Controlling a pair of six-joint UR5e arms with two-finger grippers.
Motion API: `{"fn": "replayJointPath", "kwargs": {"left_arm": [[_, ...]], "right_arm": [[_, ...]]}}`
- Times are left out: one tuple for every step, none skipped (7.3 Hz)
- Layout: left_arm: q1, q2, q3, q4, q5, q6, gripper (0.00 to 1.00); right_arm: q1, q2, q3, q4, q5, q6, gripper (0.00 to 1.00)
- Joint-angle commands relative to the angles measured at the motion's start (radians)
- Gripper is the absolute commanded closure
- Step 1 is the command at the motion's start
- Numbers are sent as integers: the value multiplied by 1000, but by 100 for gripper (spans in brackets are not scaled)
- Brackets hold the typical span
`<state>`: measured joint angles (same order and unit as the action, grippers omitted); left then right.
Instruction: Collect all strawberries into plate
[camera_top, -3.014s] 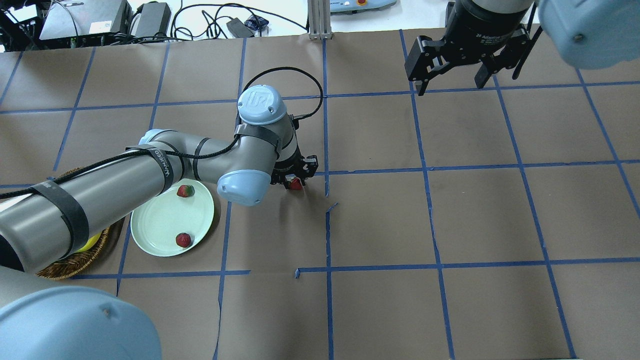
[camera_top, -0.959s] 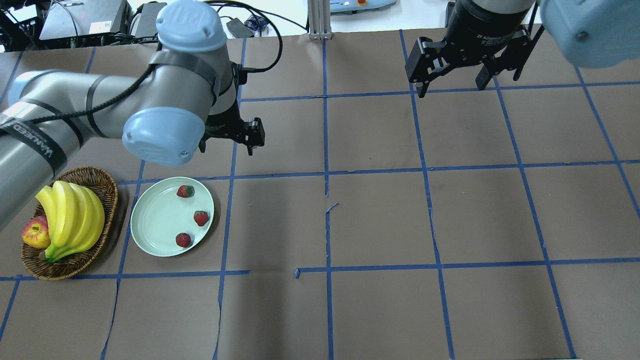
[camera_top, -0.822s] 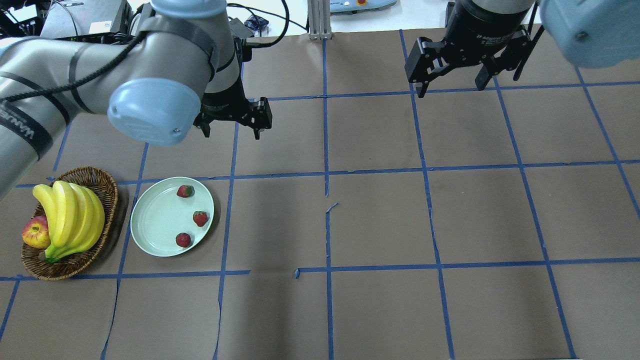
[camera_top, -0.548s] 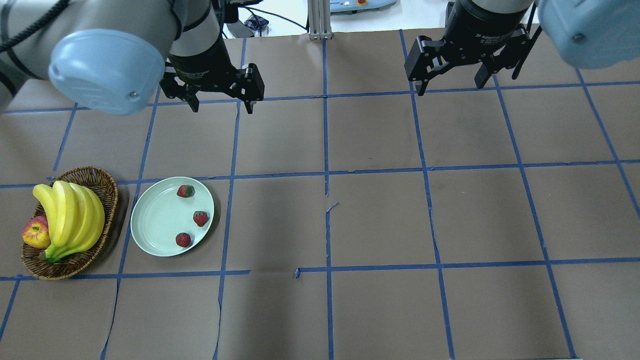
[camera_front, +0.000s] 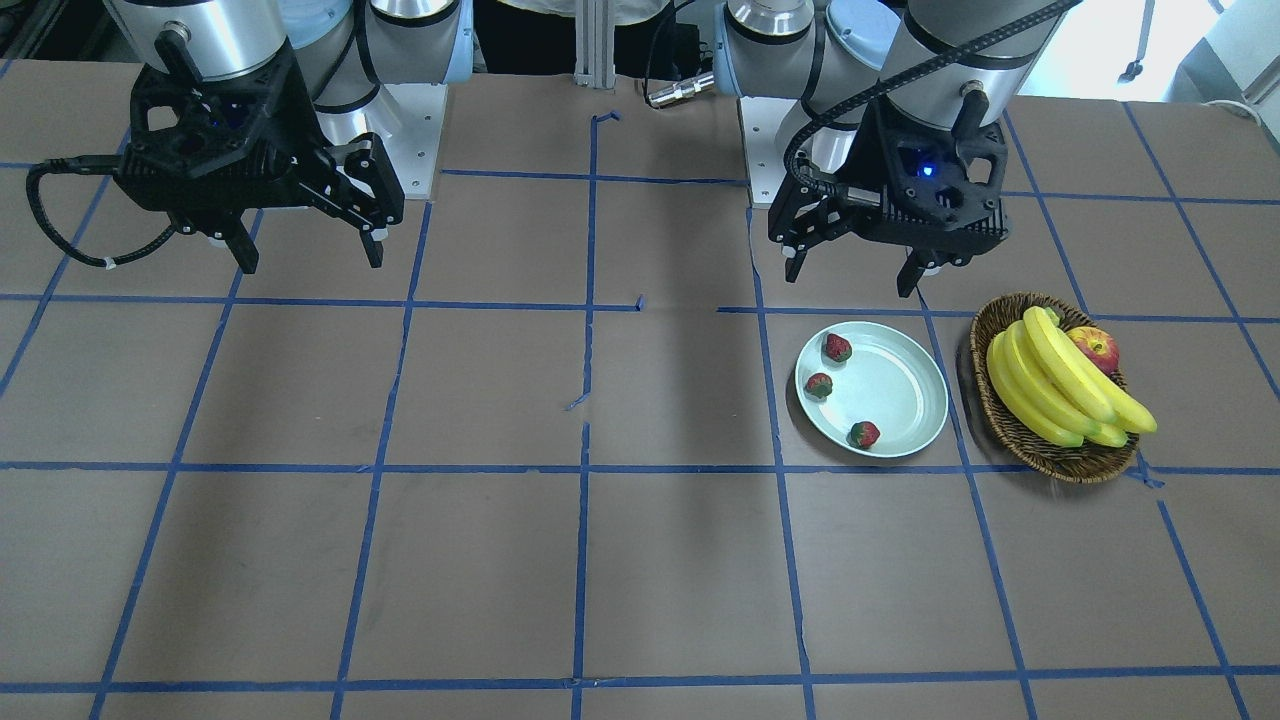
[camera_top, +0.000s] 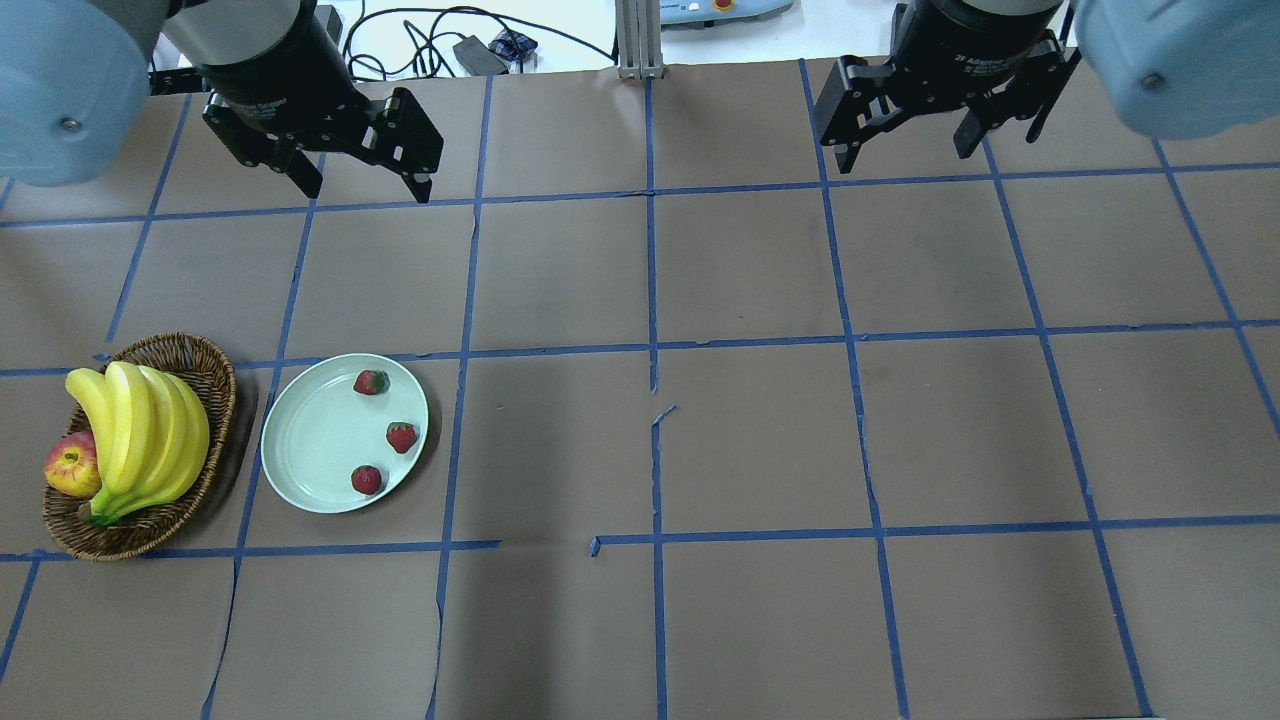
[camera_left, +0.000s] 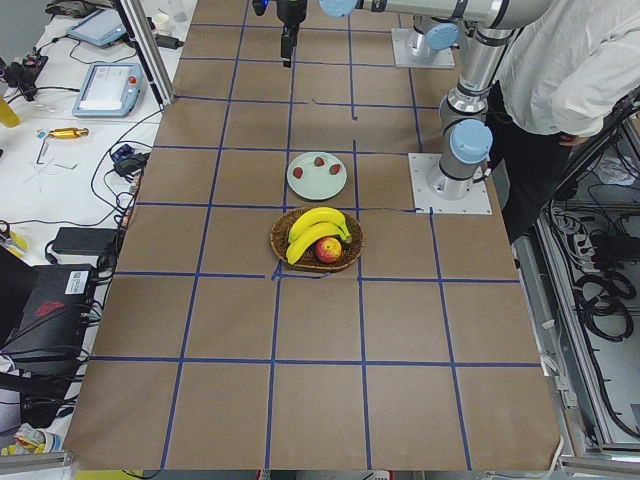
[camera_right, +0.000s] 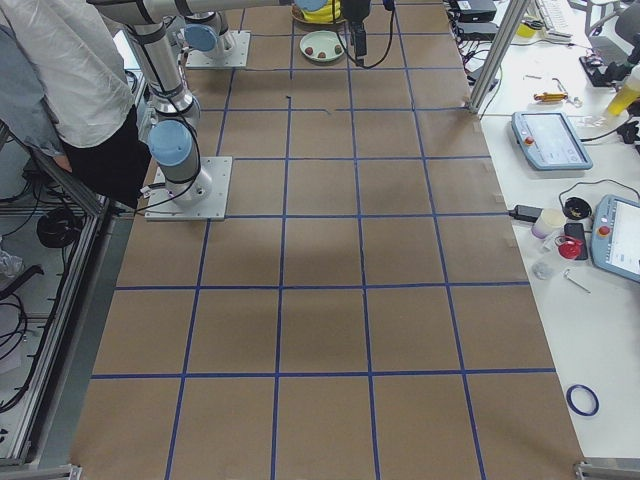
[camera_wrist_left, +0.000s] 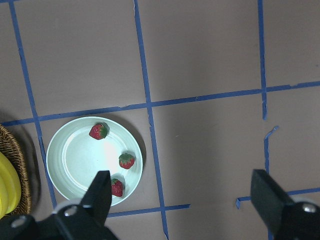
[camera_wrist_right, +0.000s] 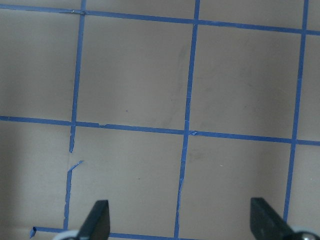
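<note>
Three small red strawberries lie in the pale mint plate (camera_top: 310, 440): one at the far rim (camera_top: 371, 382), one at the right side (camera_top: 402, 436), one at the near rim (camera_top: 366, 480). They also show in the front view (camera_front: 837, 348) and in the left wrist view (camera_wrist_left: 98, 131). My left gripper (camera_top: 365, 185) is open and empty, raised high above the table, far behind the plate. My right gripper (camera_top: 905, 155) is open and empty, raised at the far right.
A brown wicker basket (camera_top: 215, 375) with a bunch of bananas (camera_top: 140, 435) and a red-yellow apple (camera_top: 68, 466) stands just left of the plate. Blue tape lines cross the brown table. Cables and boxes lie beyond the far edge.
My left gripper held a strawberry right of the plate, then left it in the plate. Since then it has risen and drawn back to the far left, open. The right arm stayed.
</note>
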<state>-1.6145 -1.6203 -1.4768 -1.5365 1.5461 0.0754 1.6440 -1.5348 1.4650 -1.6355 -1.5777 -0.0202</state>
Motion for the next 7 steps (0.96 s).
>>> {"fn": "replayJointPath", "kwargs": {"left_arm": [[-1, 8, -5, -4, 3, 3, 0], [-2, 11, -5, -1, 5, 3, 0], [-1, 13, -5, 1, 6, 1, 0], [-2, 13, -2, 6, 6, 1, 0], [-2, 13, -4, 4, 8, 1, 0], [-2, 14, -5, 4, 2, 0, 0], [-2, 16, -7, 3, 3, -5, 0]], "right_arm": [[0, -2, 0, -17, -2, 0, 0], [2, -4, 8, -29, -52, 0, 0], [0, -5, 14, -32, -61, -1, 0], [2, -5, 14, -30, -48, -1, 0], [0, -5, 14, -27, -47, -1, 0], [0, -7, 14, -27, -47, -1, 0], [0, -7, 14, -29, -38, 14, 0]]}}
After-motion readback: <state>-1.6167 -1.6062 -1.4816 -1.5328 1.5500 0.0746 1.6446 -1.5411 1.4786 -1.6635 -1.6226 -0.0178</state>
